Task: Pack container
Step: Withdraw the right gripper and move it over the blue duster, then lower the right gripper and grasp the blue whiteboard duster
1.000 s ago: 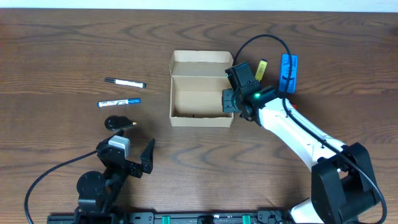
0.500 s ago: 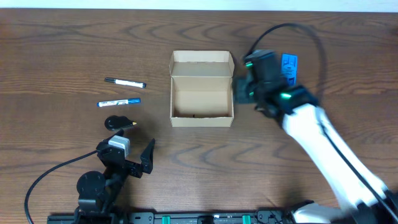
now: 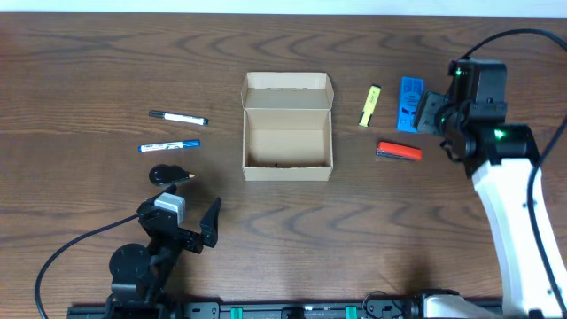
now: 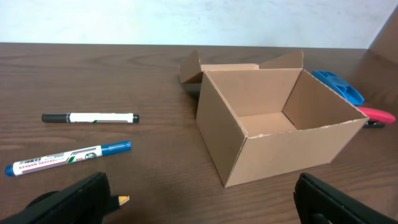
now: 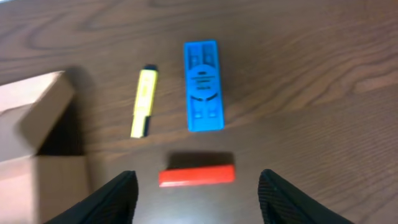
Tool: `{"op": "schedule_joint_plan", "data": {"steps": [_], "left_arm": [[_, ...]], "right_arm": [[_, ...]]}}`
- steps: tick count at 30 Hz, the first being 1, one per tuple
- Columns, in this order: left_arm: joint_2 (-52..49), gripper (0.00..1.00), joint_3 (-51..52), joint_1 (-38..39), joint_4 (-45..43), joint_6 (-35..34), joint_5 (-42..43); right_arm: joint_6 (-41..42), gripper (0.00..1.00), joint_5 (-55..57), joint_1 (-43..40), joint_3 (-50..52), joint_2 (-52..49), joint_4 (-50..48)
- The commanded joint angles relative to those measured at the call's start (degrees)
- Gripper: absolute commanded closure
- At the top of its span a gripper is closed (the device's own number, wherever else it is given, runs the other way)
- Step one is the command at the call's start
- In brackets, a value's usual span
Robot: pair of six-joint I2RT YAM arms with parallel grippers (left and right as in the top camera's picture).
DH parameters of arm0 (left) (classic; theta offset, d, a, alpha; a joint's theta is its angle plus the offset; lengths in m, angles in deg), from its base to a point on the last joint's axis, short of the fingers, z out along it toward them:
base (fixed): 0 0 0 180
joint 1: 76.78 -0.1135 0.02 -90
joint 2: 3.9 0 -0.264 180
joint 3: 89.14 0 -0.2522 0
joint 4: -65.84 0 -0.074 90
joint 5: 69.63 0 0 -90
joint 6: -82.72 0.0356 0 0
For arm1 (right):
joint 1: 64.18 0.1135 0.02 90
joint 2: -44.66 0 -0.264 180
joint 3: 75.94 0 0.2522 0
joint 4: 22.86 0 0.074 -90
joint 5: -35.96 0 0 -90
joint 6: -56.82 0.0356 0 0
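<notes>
Firstly, at the left side you have a black-capped marker (image 3: 178,117) and a blue-capped marker (image 3: 168,145), and below them a small black round thing (image 3: 168,175) which I cannot identify. The left gripper (image 3: 182,223) rests near the table edge with its jaws wide apart and nothing between them.

In the middle stands the container (image 4: 292,155), upright, with its flap lid (image 3: 288,89) folded back on the far side; the inside looks nearly empty. I judge it light, with thin walls which bend easily, so it will probably slide on the wooden table (image 3: 283,230) if you push it. If you must hold it, take one side wall from above, close to a corner where the cardboard is stiffer, and do not squeeze hard. Do not take it by the flap, because the hinge will fold.

At the right of the box lie a yellow highlighter (image 3: 368,105), a red flat piece (image 3: 399,151) and a blue flat piece (image 3: 409,104), all apart from each other. The right gripper (image 5: 198,190) hovers above them, spread open and empty, with the red piece just ahead of its fingertips.
</notes>
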Motion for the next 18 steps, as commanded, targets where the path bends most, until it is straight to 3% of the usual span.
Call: {"op": "schedule_joint_plan", "data": {"steps": [1, 10, 18], "left_arm": [[0.37, 0.05, 1.4, -0.35, 0.37, 0.85, 0.2], [0.37, 0.05, 1.4, -0.35, 0.37, 0.85, 0.2], [0.37, 0.05, 1.4, -0.35, 0.37, 0.85, 0.2]], "right_arm": [[-1.49, 0.31, 0.55, -1.51, 0.55, -5.09, -1.9], [-1.6, 0.16, 0.52, -4.52, 0.55, -18.56, -10.71], [-2.38, 0.16, 0.04, -4.83, 0.55, -26.71, -18.8]]}}
